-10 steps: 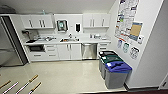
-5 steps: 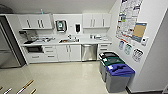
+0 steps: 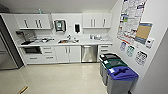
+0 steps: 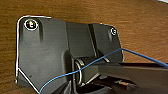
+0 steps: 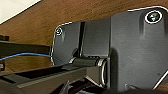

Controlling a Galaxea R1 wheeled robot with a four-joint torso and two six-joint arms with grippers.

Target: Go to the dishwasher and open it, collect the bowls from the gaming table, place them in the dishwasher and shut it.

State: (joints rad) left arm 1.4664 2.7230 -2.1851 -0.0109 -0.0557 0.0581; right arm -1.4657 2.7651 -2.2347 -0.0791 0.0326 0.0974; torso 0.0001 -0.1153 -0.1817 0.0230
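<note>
No writing readable on wall posters (image 3: 131, 18). Dishwasher (image 3: 89, 53) sitting shut under counter (image 3: 82, 42), looming larger than before: camera advancing. Claw states: cannot tell.

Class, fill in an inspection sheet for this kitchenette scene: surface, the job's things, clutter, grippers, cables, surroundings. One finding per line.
Surface: pale glossy floor, with a wooden rod handle of the gaming table sticking out over it near the camera.
Job's things: dishwasher, stainless front, door closed, under the counter beside the white cabinet doors; bowls: nothing seen; gaming table: only a rod handle seen.
Clutter: small items around the sink on the counter, too small to name.
Grippers: fingers cannot be made out.
Cables: a blue cable crosses the left wrist view; another blue cable shows in the right wrist view.
Surroundings: three bins by the wall, posters above, refrigerator at far side.
</note>
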